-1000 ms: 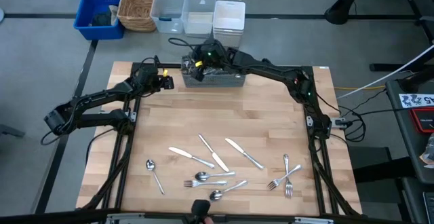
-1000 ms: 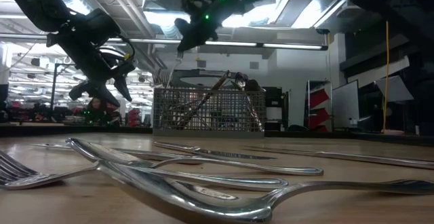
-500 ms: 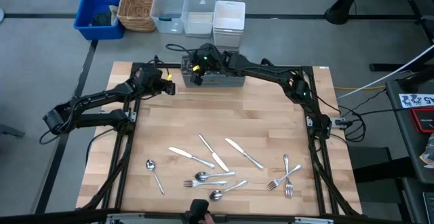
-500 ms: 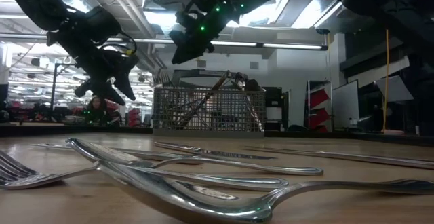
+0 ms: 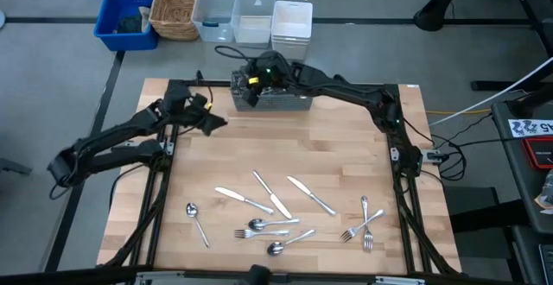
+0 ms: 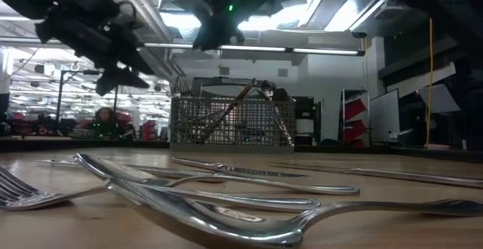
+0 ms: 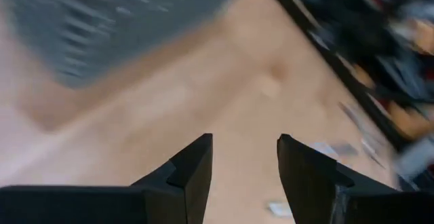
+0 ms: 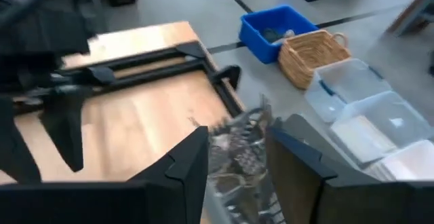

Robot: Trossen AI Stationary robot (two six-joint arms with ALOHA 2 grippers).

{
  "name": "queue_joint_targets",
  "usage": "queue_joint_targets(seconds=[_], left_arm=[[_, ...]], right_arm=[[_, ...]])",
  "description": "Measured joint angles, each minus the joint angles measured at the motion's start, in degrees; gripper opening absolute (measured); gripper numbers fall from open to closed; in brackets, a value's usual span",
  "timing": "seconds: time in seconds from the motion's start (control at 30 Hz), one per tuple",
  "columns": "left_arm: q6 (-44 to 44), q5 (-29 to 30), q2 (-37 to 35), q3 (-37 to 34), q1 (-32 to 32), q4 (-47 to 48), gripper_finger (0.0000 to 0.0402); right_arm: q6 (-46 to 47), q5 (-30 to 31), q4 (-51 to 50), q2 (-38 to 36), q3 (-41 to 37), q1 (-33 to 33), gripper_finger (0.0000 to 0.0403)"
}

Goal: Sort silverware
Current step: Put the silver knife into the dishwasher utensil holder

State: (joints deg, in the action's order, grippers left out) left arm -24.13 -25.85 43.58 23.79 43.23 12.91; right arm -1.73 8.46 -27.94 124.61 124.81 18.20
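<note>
Loose silverware lies flat on the near half of the wooden table: knives (image 5: 271, 194), spoons (image 5: 268, 224) and forks (image 5: 361, 224), seen close up in the low view (image 6: 219, 204). More pieces stand leaning inside the grey wire-mesh basket (image 5: 276, 101) (image 6: 230, 121) at the far edge. My right gripper (image 5: 251, 79) (image 8: 234, 132) hangs open above the basket's left end, with nothing between its fingers. My left gripper (image 5: 218, 123) (image 7: 244, 139) is open in the air over bare wood, left of the basket and nearer than it.
Beyond the table's far edge stand a blue bin (image 5: 125, 17), a wicker basket (image 5: 173, 9), clear tubs (image 5: 233, 13) and a white tub (image 5: 291, 22). Bare wood (image 5: 285, 147) stretches between the mesh basket and the loose silverware.
My left gripper has moved toward the table's near edge and a little right, away from the basket. My right gripper has stayed over the basket's left end and risen slightly. The slim piece that hung below it a second ago is no longer there.
</note>
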Motion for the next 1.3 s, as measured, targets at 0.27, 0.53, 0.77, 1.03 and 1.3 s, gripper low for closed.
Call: queue_joint_targets(seconds=[0.27, 0.53, 0.77, 1.03, 1.3], left_arm=[[6.63, -7.45, -6.04, -0.02, -6.01, 6.77, 0.0153], [8.06, -6.35, -6.09, -0.02, -15.58, 6.26, 0.0153], [7.64, -1.81, -6.09, -0.02, -22.79, 3.56, 0.0153], [4.28, 5.97, -6.07, -0.02, -26.90, 3.60, 0.0153], [1.59, 7.07, -6.02, -0.07, -28.56, 3.73, 0.0153]], right_arm=[[4.31, -7.00, -4.62, -4.76, 0.00, -3.32, 0.0147], [14.40, -21.67, -17.80, -6.59, 0.02, -8.69, 0.0147], [20.56, -19.14, -34.63, -6.55, 0.02, -16.24, 0.0147], [36.83, -9.27, -56.36, -5.62, 0.00, -25.19, 0.0147], [38.95, -4.87, -61.16, -3.51, -3.62, -33.47, 0.0147]])
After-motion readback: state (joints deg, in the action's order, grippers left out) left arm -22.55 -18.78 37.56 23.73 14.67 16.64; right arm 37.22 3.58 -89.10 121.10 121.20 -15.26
